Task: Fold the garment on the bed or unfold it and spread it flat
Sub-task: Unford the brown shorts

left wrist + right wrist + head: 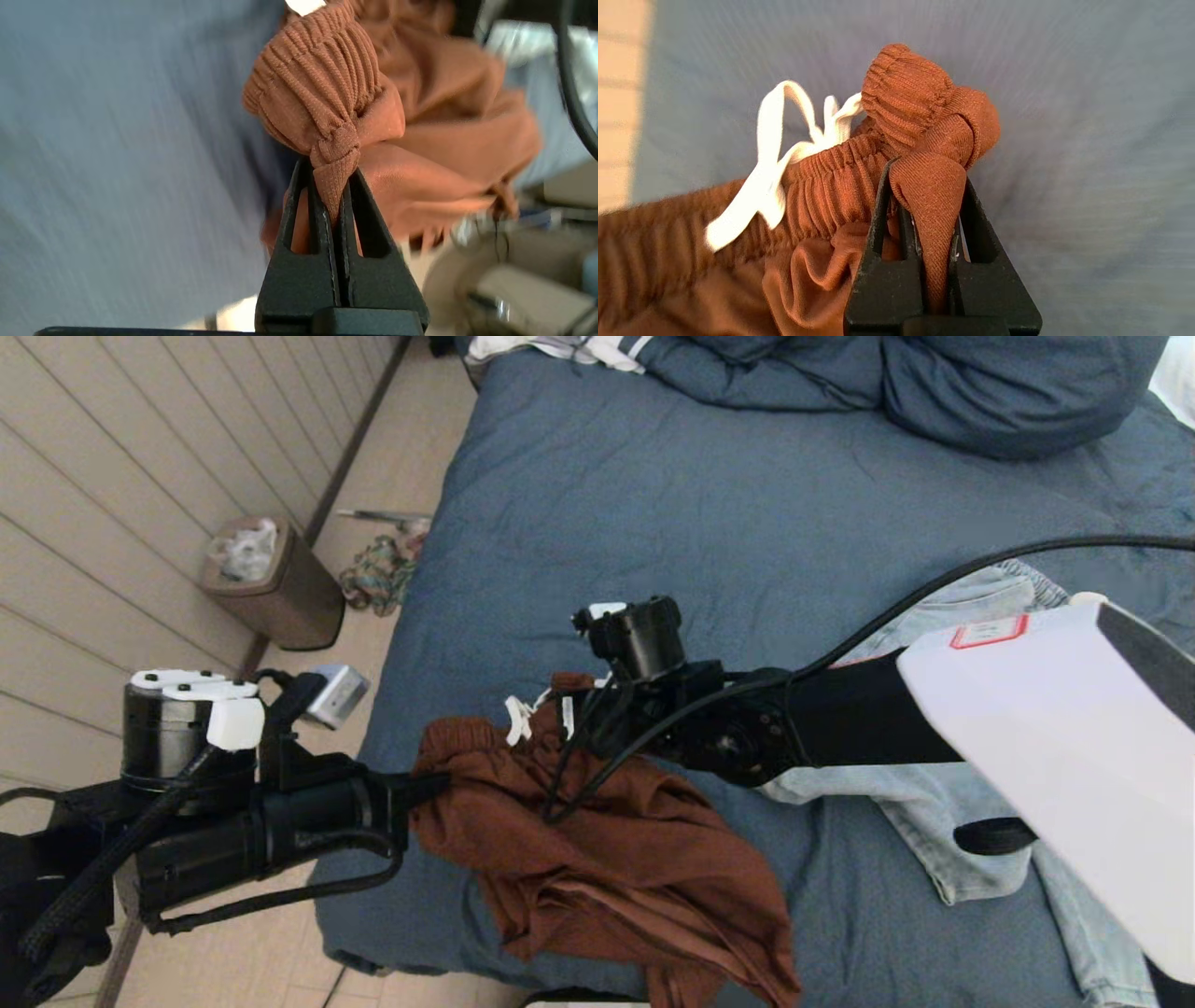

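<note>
Nothing here that can actually be read. There's one label, a small white sticker with a red border [988, 631], sitting on the white casing of the right arm [1055, 747] in the head view, but whatever is printed on it is too small to make out. The white drawstring [304, 5] pokes out at the waistband of the rust-brown shorts [607, 859] in the left wrist view, and it shows no lettering. No brands, no numbers, no signs.
</note>
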